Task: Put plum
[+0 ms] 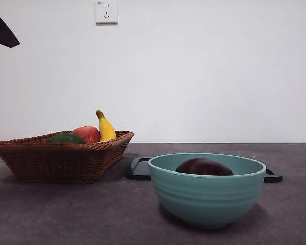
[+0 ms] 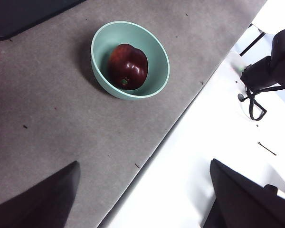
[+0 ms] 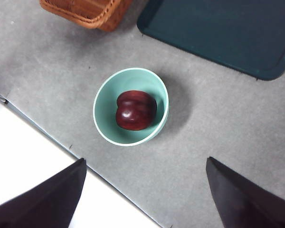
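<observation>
From my station the grey table (image 1: 66,214) carries everything, and the biggest thing on it is the woven wicker basket (image 1: 56,161) off to one side, holding a red-yellow apple (image 1: 87,133), a banana (image 1: 105,127) and a dull green oval fruit (image 1: 66,138). Behind the bowl lies a dark flat tray (image 3: 218,33), bare as far as I can see. Nearer the camera stands the teal bowl (image 1: 207,196), well apart from the basket and just in front of the tray. Inside it sits the plum (image 3: 136,110), dark maroon and glossy, resting on the bowl's floor slightly toward one wall, with nothing touching it. I judge the placing step still to be done: the fruit is in the bowl and neither arm has contact with it. The left end effector (image 2: 142,199) hangs high over the table's edge, its jaws spread wide and holding nothing. The right end effector (image 3: 145,194) likewise hovers high above the bowl's near side, jaws wide apart and empty. In the front view only a black tip (image 1: 2,31) shows at a top corner, and it belongs to the left arm. What is left, in my judgement, is for the right arm to reach down, grasp the plum and put it in its place; whether a destination such as the tray is meant, the task wording leaves unclear.
</observation>
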{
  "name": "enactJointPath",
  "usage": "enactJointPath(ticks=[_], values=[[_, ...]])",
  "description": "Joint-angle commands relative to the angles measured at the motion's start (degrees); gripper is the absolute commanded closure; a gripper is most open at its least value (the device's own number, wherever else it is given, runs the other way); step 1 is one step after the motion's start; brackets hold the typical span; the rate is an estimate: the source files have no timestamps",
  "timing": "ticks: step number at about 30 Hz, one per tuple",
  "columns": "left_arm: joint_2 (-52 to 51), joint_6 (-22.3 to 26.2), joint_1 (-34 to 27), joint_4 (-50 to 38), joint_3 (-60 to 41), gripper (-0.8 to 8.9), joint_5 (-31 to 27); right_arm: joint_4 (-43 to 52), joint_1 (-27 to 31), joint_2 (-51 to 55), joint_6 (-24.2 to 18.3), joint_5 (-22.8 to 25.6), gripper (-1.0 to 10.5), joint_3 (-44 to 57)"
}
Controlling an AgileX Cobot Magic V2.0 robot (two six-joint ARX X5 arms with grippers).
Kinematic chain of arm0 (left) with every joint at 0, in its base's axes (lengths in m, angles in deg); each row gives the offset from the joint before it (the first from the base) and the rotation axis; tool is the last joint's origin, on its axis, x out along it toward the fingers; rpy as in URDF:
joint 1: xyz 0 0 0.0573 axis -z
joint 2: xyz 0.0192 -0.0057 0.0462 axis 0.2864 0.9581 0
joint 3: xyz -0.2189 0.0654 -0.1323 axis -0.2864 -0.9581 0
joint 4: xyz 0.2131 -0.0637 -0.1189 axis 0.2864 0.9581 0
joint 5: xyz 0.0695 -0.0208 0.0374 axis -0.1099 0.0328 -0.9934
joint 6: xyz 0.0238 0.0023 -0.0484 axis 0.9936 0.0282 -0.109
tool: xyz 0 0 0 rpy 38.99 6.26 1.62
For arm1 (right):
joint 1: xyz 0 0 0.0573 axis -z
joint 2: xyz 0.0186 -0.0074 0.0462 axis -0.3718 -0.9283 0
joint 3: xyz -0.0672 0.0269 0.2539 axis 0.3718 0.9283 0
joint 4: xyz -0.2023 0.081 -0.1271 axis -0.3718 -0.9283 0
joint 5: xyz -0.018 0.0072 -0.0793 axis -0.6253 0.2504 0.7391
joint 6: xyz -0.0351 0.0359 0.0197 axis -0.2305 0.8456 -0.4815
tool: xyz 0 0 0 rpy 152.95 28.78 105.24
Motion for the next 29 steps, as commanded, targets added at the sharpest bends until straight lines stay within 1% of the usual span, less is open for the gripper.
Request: enactJointPath(ticks=[1, 9, 17, 23, 26, 29], values=[[0.31, 0.5, 0.35, -0.52, 0.59, 3.77, 0.39, 0.22, -0.94, -1.75, -0.22, -0.22, 5.4, -1.09], [0.31, 0.5, 0.35, -1.2, 0.59, 3.77, 0.39, 2.82, -5.64, -9.88, -0.22, 0.68, 5.4, -1.09], [0.31, 0.48, 0.35, -1.31, 0.59, 3.77, 0.39, 7.58, -10.54, -19.32, -0.17, 7.23, 5.5, -0.17], [0.31, 0.5, 0.35, -1.33, 0.59, 3.77, 0.37, 17.05, -13.05, -22.69, 3.02, 10.78, 5.5, 5.38], [0.31, 0.48, 0.35, -1.68, 0.59, 3.77, 0.39, 20.79, -13.7, -23.91, 4.2, 10.78, 5.8, 7.89], [0.31, 0.48, 0.35, -2.27, 0.59, 3.77, 0.39, 25.07, -14.53, -24.87, 5.31, 10.82, 5.9, 9.84]])
